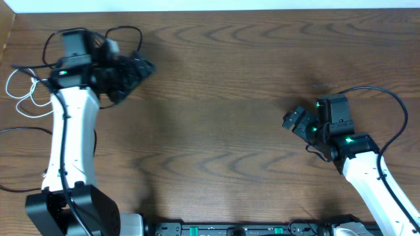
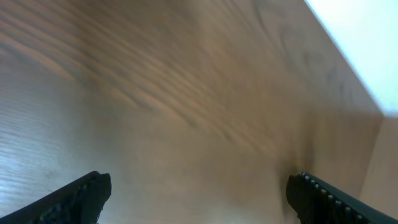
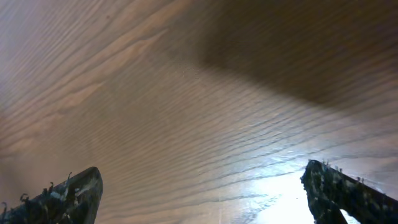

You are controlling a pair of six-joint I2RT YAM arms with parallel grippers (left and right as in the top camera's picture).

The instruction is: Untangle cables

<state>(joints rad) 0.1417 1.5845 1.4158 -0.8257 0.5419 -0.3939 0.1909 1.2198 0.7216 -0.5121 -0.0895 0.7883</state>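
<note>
While the cables sit bunched at the far left edge of the table point(image 1: 236, 118), I read them from the overhead view alone: a white cable point(image 1: 21, 97) lies in loose loops beside the left arm, and a thin black cable point(image 1: 125, 33) curls near the left gripper point(image 1: 141, 67), partly hidden by the arm's wrist. I cannot make out a third cord for certain, since the dark lines near the arm's base may be the robot's own wiring. Nothing thin crosses either wrist view, so I judge neither gripper has a cord between its fingers.

My left gripper moves just right of that cluster with its jaws spread wide; its wrist camera shows only blurred bare wood and the table's far border between the two fingertips point(image 2: 81, 196). I take that as a released or not-yet-taken grip, with the arm moving fast near the pile.

My right gripper point(image 1: 295, 122) waits well apart on the other side, jaws likewise fully spread over bare wood, probably kept clear so it does not drag anything. Whether the cords are already separate, I cannot tell from here.
</note>
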